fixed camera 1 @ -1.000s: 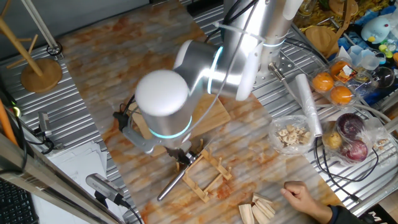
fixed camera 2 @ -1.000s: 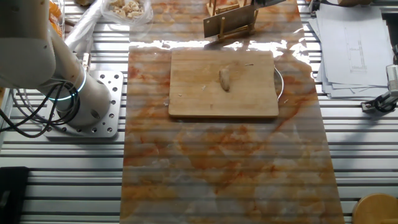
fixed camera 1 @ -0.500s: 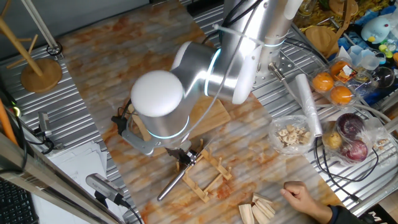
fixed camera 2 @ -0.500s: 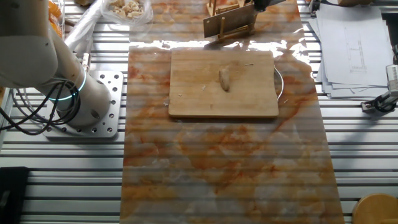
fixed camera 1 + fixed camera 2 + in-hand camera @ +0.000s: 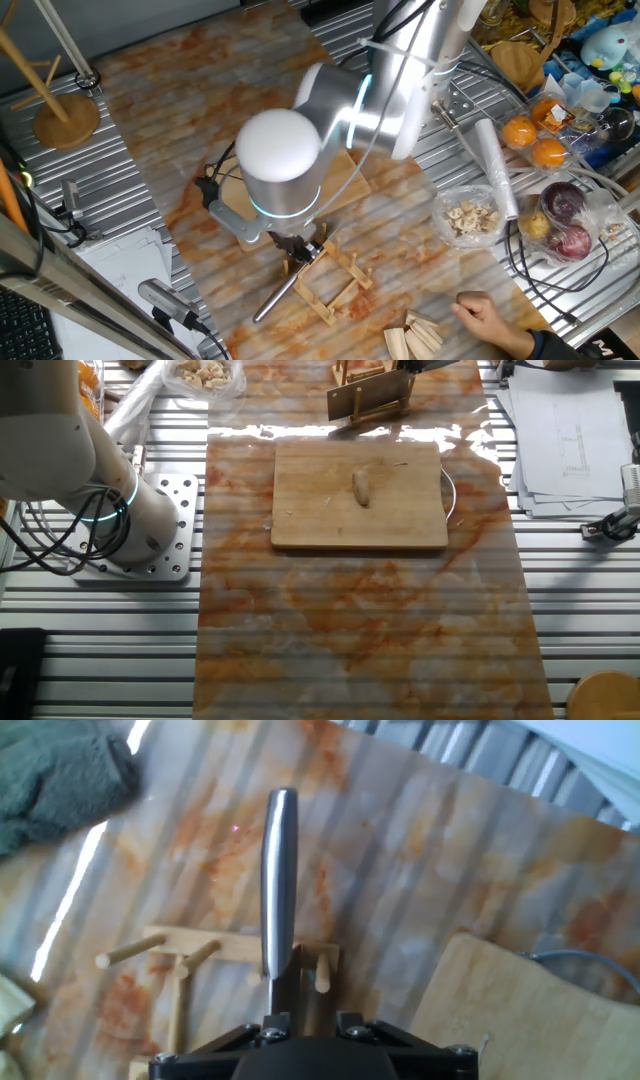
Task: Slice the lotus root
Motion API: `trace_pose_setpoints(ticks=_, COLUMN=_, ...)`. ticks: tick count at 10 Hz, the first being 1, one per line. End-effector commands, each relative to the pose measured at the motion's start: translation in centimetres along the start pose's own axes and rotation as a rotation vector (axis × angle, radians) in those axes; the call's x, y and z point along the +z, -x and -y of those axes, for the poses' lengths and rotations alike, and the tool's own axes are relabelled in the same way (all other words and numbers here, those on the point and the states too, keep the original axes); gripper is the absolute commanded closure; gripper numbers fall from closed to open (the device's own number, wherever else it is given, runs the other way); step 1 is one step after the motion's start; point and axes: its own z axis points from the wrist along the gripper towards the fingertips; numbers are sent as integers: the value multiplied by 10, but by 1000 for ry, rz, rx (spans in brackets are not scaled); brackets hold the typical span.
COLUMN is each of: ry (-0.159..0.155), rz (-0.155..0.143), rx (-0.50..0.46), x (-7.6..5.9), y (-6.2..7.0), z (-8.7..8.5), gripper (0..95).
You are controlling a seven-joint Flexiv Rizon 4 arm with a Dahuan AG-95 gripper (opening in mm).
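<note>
The lotus root (image 5: 361,487), a small pale stubby chunk, lies whole near the middle of the wooden cutting board (image 5: 300,510). A knife with a steel handle (image 5: 280,870) rests in a wooden rack (image 5: 200,950) beyond the board's far edge; its blade (image 5: 365,395) stands in that rack. My gripper (image 5: 305,1020) hangs over the rack (image 5: 335,285) at the blade end of the handle (image 5: 270,300). The handle runs out between the fingers, a little left of centre, and they look open. In one fixed view the arm hides the lotus root and most of the board (image 5: 345,185).
A clear bag of pale chips (image 5: 470,218), oranges (image 5: 520,132) and red onions (image 5: 565,205) sit right of the mat. A person's hand (image 5: 490,320) and wooden blocks (image 5: 420,335) are near the rack. Papers (image 5: 570,440) lie beside it; a grey cloth (image 5: 50,770) lies near.
The arm's elbow has swung to the right while the gripper stayed over the rack. The knife and the lotus root have not moved.
</note>
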Motion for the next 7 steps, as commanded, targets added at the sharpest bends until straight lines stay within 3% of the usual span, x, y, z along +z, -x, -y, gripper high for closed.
trace_pose_setpoints(ticks=1, ry=49, rz=-21, rx=-122, x=0, y=1, z=0, gripper=760)
trace_pose_setpoints(ticks=4, ry=63, rz=-44, rx=-110, x=0, y=1, z=0, gripper=760)
trace_pose_setpoints(ticks=5, ry=67, rz=-41, rx=-106, x=2, y=0, z=-6, gripper=570)
trace_pose_setpoints(ticks=7, ry=63, rz=-43, rx=-85, x=9, y=1, z=-22, gripper=570)
